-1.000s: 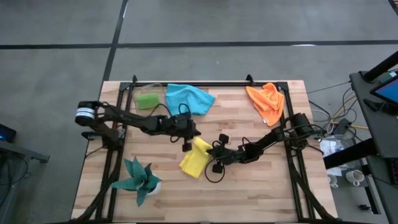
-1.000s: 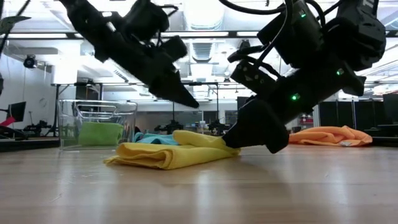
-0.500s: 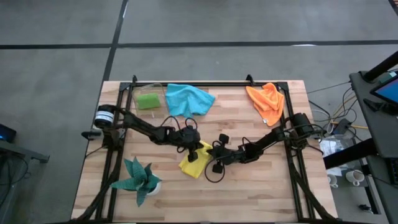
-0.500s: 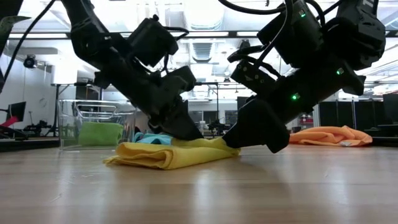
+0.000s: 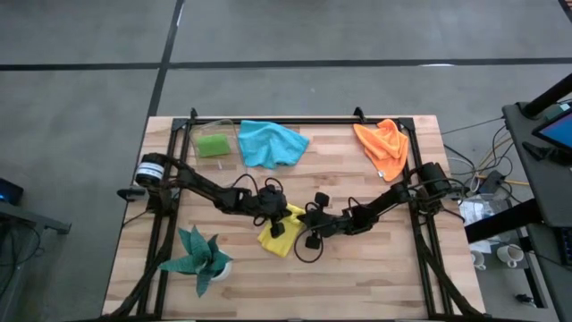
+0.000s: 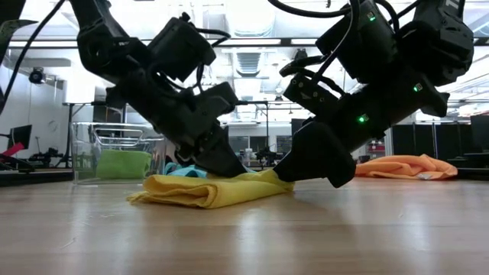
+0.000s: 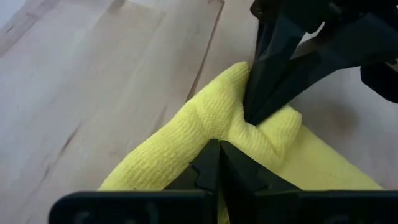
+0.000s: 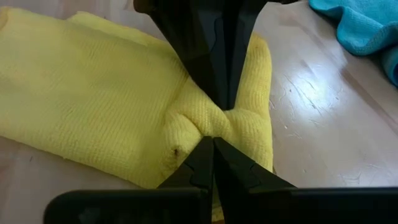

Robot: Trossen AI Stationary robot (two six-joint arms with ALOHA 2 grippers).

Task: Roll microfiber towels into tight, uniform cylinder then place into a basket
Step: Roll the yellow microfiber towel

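The yellow towel (image 5: 279,235) lies folded flat on the wooden table near its middle, also seen in the low view as the yellow towel (image 6: 206,189). My left gripper (image 5: 280,221) and my right gripper (image 5: 298,219), both shut, meet tip to tip on its far right end. A lime green towel (image 5: 213,146) sits inside the clear basket (image 5: 198,132) at the far left. The blue towel (image 5: 273,143) lies crumpled beside the basket. The orange towel (image 5: 382,146) lies crumpled at the far right. My left gripper presses its shut fingertips (image 7: 217,155) down on the yellow towel's end (image 7: 233,127), slanting down from the table's left. The cloth puckers around the tips and stays on the table. My right gripper presses its shut fingertips (image 8: 211,149) into the same puckered end (image 8: 205,121), slanting down from the table's right. Whether a fold is caught between them, I cannot tell.
A dark teal plant (image 5: 201,258) in a white pot stands near the front left edge. A black metal frame (image 5: 295,121) runs along the table's far edge and down both sides. Bare wood lies in front of the yellow towel.
My left gripper has come down and toward the table's near edge, rolling its wrist, until its shut tips landed on the yellow towel's end next to my right gripper. The towel has stayed in place.
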